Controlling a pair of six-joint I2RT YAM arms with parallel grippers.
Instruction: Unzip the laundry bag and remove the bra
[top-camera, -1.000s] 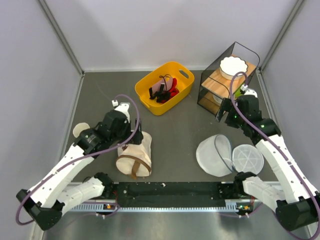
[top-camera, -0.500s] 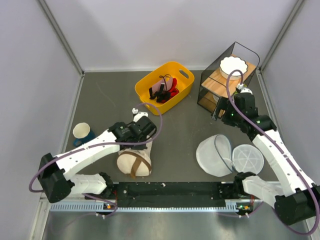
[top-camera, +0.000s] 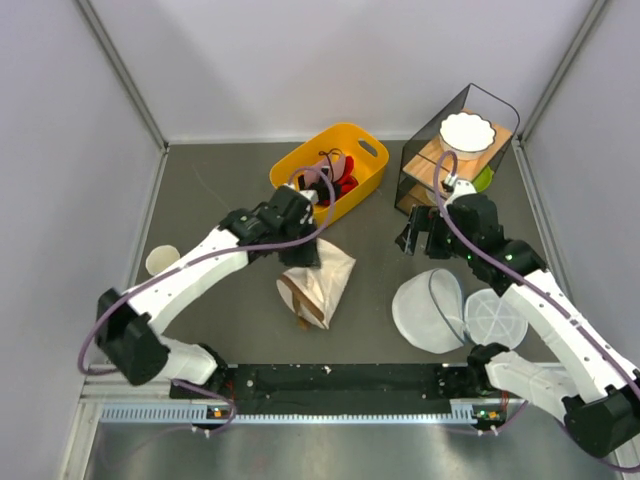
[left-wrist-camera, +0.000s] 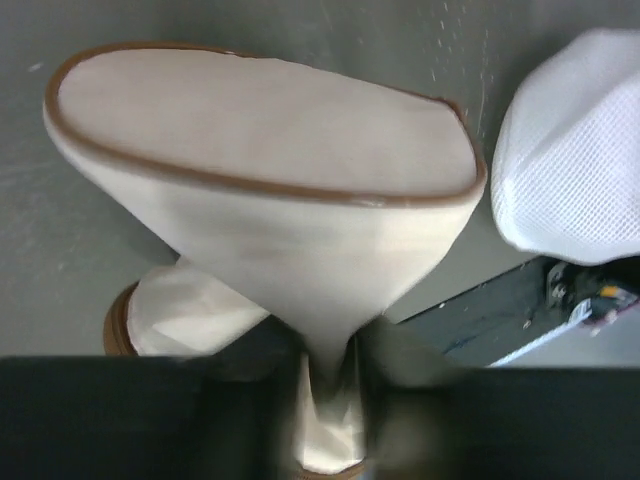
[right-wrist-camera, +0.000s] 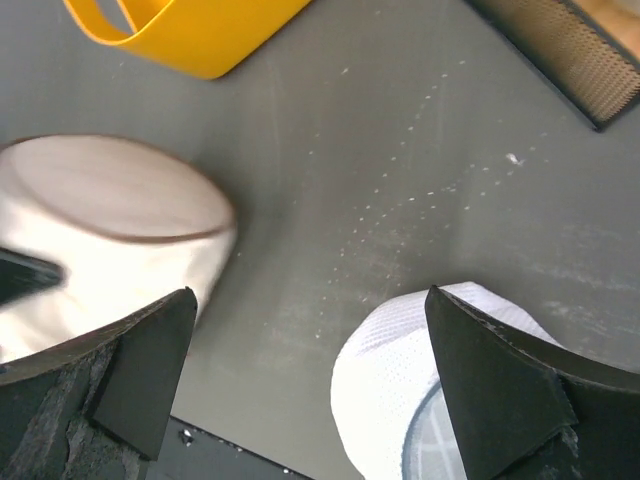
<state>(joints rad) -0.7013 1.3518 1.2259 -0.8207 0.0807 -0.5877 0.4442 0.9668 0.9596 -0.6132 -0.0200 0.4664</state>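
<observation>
The laundry bag (top-camera: 322, 285), cream canvas with brown trim and a brown strap, lies tilted near the table's middle. My left gripper (top-camera: 312, 250) is shut on a fold of its cream fabric at the bag's upper end. In the left wrist view the gripper (left-wrist-camera: 335, 375) pinches that fold and the bag's round brown-edged end (left-wrist-camera: 260, 130) faces the camera. My right gripper (top-camera: 415, 235) hovers open to the right of the bag. Its wrist view shows the gripper (right-wrist-camera: 310, 300) over bare table, with the bag (right-wrist-camera: 110, 220) at the left. The bra is hidden.
A yellow basket (top-camera: 330, 175) with black and red items stands behind the bag. A black wire shelf (top-camera: 425, 190) holding a white bowl (top-camera: 467, 132) is at the back right. Two white mesh round pouches (top-camera: 430, 310) (top-camera: 495, 317) lie front right. A blue cup (top-camera: 160, 262) stands at the left.
My left gripper went from open to shut on the bag and carried it right and back, toward the middle. My right gripper has moved left and toward the bag, staying open.
</observation>
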